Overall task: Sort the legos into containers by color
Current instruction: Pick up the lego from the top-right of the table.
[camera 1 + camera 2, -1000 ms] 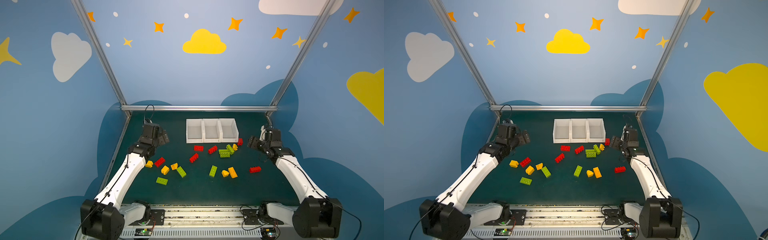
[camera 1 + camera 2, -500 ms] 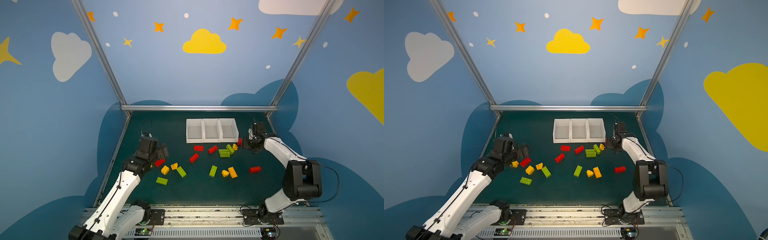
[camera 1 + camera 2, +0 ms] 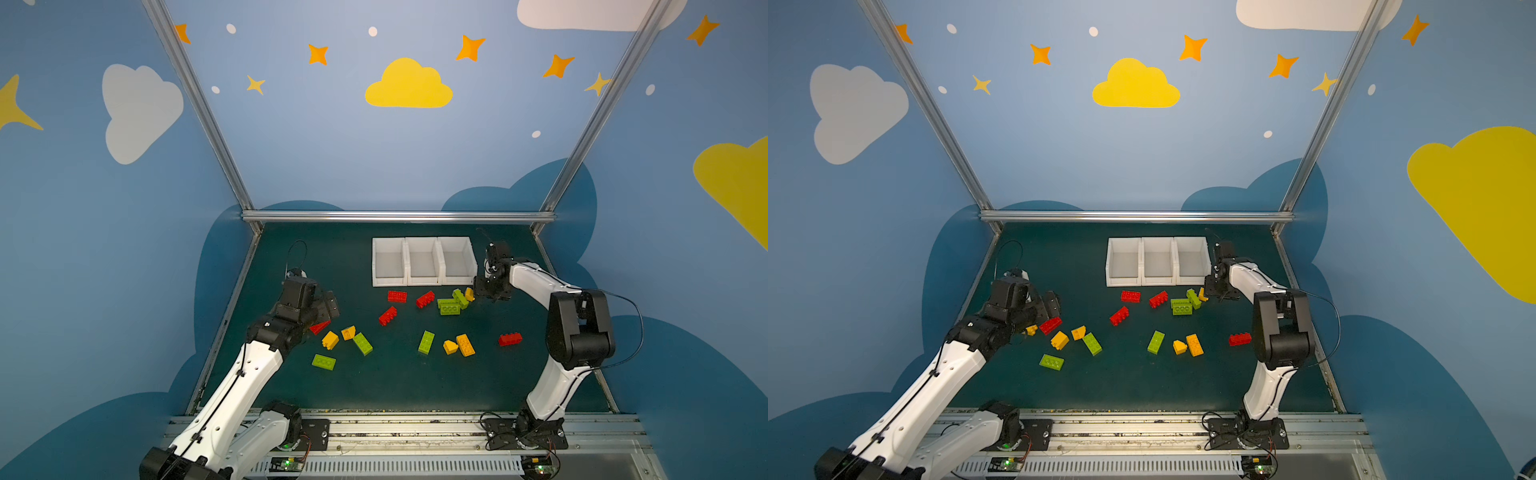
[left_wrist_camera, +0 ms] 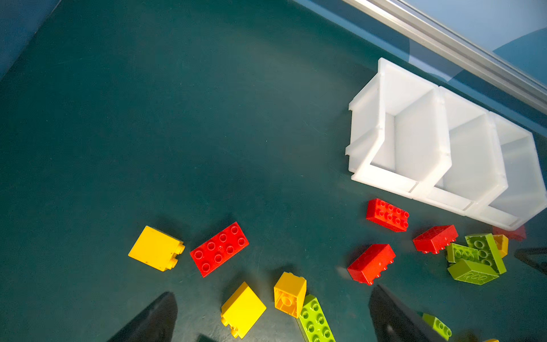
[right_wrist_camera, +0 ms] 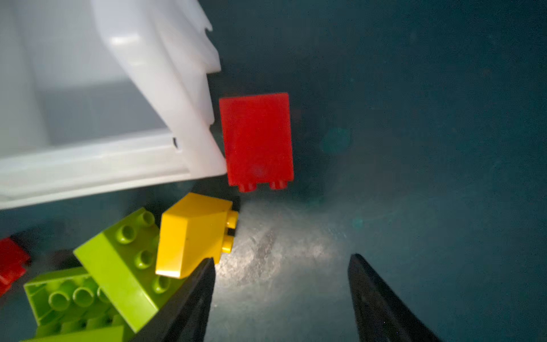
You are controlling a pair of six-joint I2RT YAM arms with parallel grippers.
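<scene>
Bricks (image 3: 388,316) in red, yellow and green lie loose on the table (image 3: 395,386), all outside the three white bins (image 3: 424,283). Reading the top views as a dial with twelve at the back wall, the bins stand in a row at twelve o'clock. The bricks spread from nine to four in front of them.

At two o'clock the right gripper (image 3: 489,293) sits low off the end bin's near corner. Its jaws stand apart with only bare table between them. One finger (image 5: 195,302) is just beside a yellow brick (image 5: 192,234); whether they touch I cannot tell. That brick rests against a tilted green brick (image 5: 124,254). A red brick (image 5: 257,139) lies on its side against the bin's corner, ahead of the fingertips, not between them.

At nine o'clock the left gripper (image 3: 1047,309) hovers over the table, jaws spread wide, holding nothing. A flat red brick (image 3: 1050,325) lies just at its six o'clock, with a yellow block (image 3: 1031,329) at that brick's nine. In the left wrist view two more yellow pieces (image 4: 242,309) lie on the table below the gap between the fingers (image 4: 154,316).

A lone red brick (image 3: 510,339) lies at four o'clock, near the right arm (image 3: 577,328).
</scene>
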